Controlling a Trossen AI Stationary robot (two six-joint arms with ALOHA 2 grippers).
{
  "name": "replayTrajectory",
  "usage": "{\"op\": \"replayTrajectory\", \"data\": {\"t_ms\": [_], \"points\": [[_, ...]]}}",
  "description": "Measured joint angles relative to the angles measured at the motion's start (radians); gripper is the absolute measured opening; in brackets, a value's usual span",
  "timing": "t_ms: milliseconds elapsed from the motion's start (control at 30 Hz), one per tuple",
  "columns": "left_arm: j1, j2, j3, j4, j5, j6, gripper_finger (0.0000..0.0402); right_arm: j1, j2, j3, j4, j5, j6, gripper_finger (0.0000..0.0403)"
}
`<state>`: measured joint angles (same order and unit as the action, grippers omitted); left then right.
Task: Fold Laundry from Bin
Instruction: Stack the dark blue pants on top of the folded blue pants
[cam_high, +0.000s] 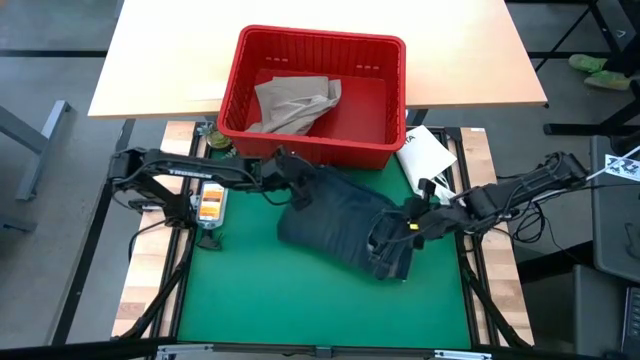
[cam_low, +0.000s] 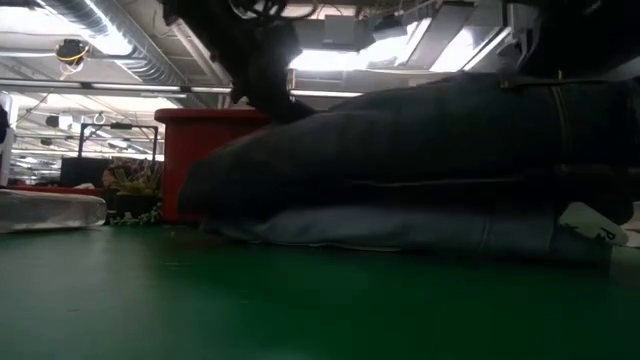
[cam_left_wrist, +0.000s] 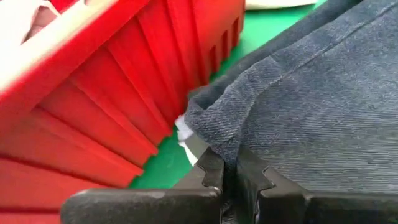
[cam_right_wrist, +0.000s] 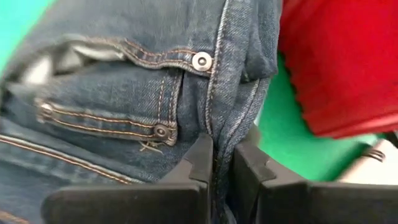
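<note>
left gripper: fingers pinched tight on a fold of the jeans edge, just beside the bin front wall
right gripper: fingers clamped on the seam by the pocket rivets, at the jeans' end toward the mat's right edge
jeans: folded into a compact, layered rectangle mid-mat, upper edge touching or nearly touching the bin; low view shows a thick pile, not flat
bin: at the mat's back edge, straddling onto the wooden table; tan trousers inside; any other garments hidden
packet: white, at the mat's back right corner beside the bin, clear of the jeans
step: looks like making a further fold in the already folded jeans; both arms hold opposite ends
next move needs: lay the held edge down to finish the fold, keep both pinches firm, stay low enough not to drag cloth over the bin rim
risk: thin pinch on the left edge may slip under tension
</note>
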<state>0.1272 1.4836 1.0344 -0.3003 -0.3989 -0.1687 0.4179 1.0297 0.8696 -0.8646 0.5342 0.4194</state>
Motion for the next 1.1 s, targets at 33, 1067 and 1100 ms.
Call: {"op": "replayTrajectory", "data": {"t_ms": [33, 1067, 1100], "points": [[0.007, 0.009, 0.000, 0.010, -0.003, 0.010, 0.0004, 0.000, 0.013, 0.000, -0.015, 0.013, 0.000, 0.0033], [0.069, 0.192, 0.000, 0.155, -0.037, 0.155, 0.0130, 0.000, 0.270, 0.000, -0.251, 0.038, 0.000, 0.0207], [0.069, 0.187, 0.000, 0.154, -0.048, 0.156, 0.0136, 0.000, 0.270, 0.000, -0.264, 0.030, 0.001, 0.0213]]}}
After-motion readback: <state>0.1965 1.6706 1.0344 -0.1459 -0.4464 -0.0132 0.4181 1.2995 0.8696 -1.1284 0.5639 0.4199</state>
